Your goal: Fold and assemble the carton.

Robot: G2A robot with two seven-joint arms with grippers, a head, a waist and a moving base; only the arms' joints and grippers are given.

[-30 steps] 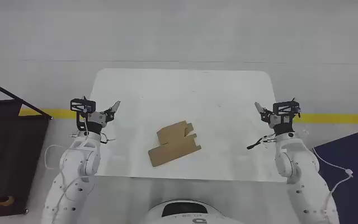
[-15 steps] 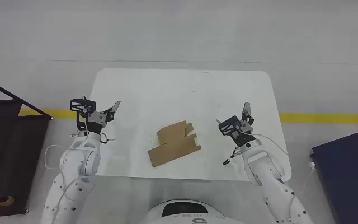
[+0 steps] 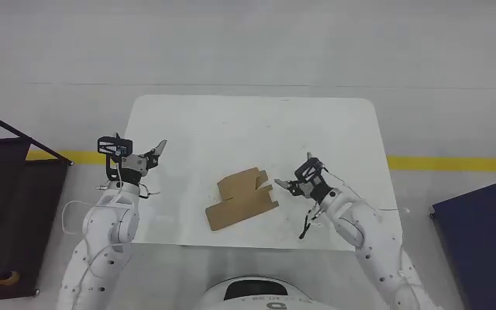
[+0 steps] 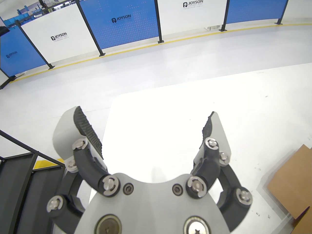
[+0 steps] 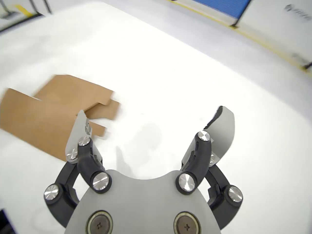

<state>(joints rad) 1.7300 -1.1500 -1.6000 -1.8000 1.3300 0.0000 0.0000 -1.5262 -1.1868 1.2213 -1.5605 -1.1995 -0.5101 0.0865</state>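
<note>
A flat, unfolded brown carton (image 3: 241, 200) lies near the middle of the white table (image 3: 256, 124), toward its front edge. My right gripper (image 3: 291, 184) is open just to the right of the carton, fingers pointing at its flaps and holding nothing. In the right wrist view the carton (image 5: 51, 113) lies just past the right gripper (image 5: 152, 120), close to one fingertip. My left gripper (image 3: 157, 149) is open over the table's left edge, well apart from the carton. The left wrist view has the left gripper (image 4: 146, 122) and a carton corner (image 4: 292, 186).
A dark rack (image 3: 19, 201) stands on the floor left of the table. A yellow floor line (image 3: 442, 163) runs behind both arms. Blue and white partition panels (image 4: 121, 18) stand farther off. Bare tabletop stretches behind the carton.
My right arm has swung from the table's right edge inward to the left, ending beside the carton. The left arm and the carton have stayed put.
</note>
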